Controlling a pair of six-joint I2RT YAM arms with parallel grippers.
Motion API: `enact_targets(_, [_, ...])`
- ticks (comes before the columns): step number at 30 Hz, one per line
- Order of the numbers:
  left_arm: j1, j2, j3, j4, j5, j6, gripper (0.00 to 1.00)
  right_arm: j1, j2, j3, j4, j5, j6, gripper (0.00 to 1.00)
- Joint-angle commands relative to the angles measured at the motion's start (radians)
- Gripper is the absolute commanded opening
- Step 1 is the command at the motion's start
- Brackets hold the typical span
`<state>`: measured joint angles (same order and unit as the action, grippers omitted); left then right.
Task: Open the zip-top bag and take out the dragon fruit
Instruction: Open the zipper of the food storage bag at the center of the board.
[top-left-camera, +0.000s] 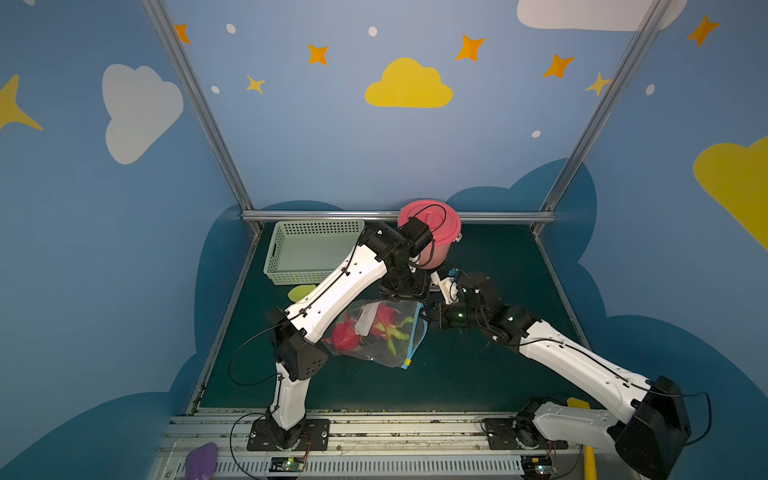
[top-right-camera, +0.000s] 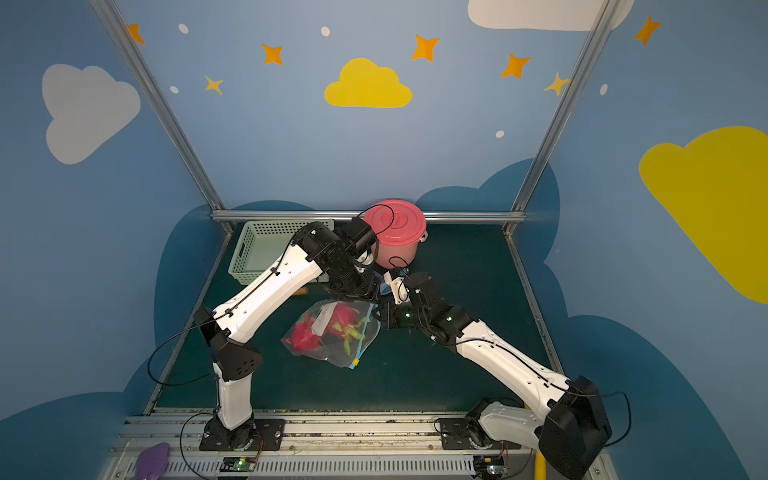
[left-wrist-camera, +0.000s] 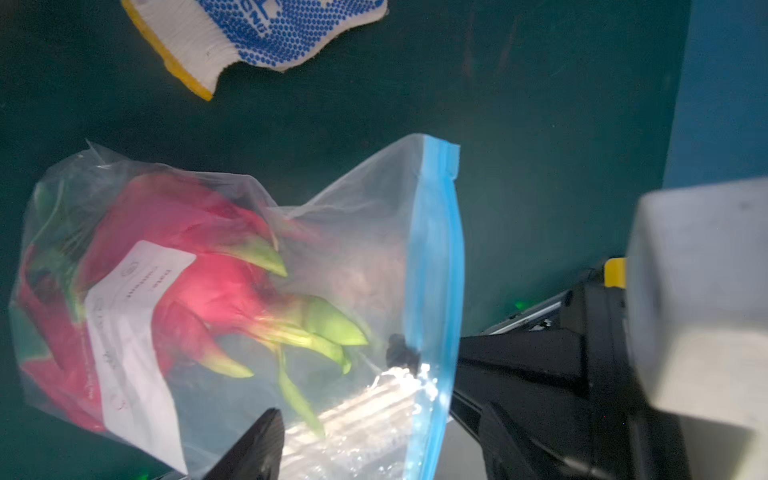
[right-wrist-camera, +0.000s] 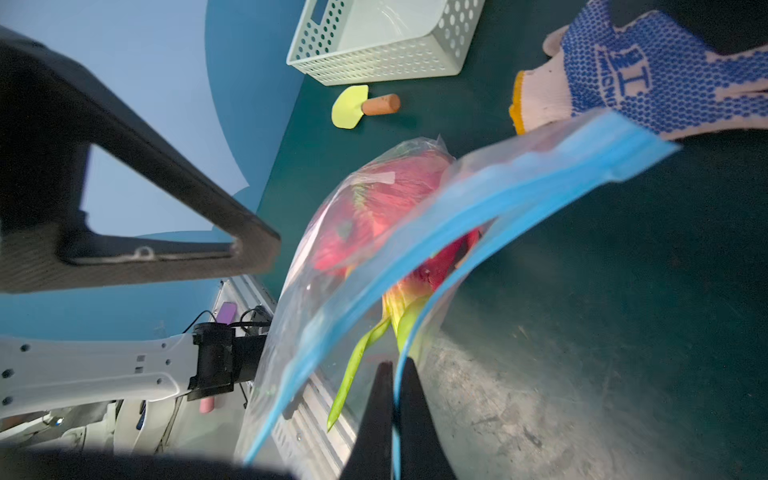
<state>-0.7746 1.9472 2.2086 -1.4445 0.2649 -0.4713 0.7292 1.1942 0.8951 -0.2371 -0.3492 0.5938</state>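
Right wrist view is taken up by the zip-top bag (right-wrist-camera: 353, 316), whose light-blue zip strip (right-wrist-camera: 478, 216) is seen parted into two lips, with the dragon fruit (right-wrist-camera: 374, 208) lodged inside between them. One lip is pinched by the right gripper (right-wrist-camera: 394, 368), whose jaws are pressed together on the blue edge. A black finger of the left gripper is seen off to the side, apart from the plastic. Through the left wrist view, the left gripper (left-wrist-camera: 365, 415) is shown with its jaws spread wide, the mouth end of the bag lying between them; whether either finger touches the plastic cannot be told. A white printed label (left-wrist-camera: 133, 332) is seen over the pink fruit, and a dotted work glove (left-wrist-camera: 249, 33) lies near the bag. In both top views the bag is found on the green table (top-left-camera: 457, 374) between the two arms, in front of a pink lidded pot (top-left-camera: 436, 232), with its yellow slider tab (top-left-camera: 407, 362) at the near end of the strip.
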Motion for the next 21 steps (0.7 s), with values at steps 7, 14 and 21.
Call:
enact_targets(7, [-0.064, 0.022, 0.024, -0.085, -0.107, 0.013, 0.73, -0.002, -0.079, -0.021, 0.046, 0.013, 0.001, 0.0])
enact_targets(14, [-0.077, 0.071, 0.034, -0.125, -0.219, 0.063, 0.65, 0.01, -0.088, -0.001, 0.017, -0.003, -0.009, 0.0])
enact_targets(21, [-0.115, 0.116, 0.07, -0.113, -0.211, 0.071, 0.65, 0.022, -0.097, -0.014, 0.016, 0.019, -0.002, 0.0])
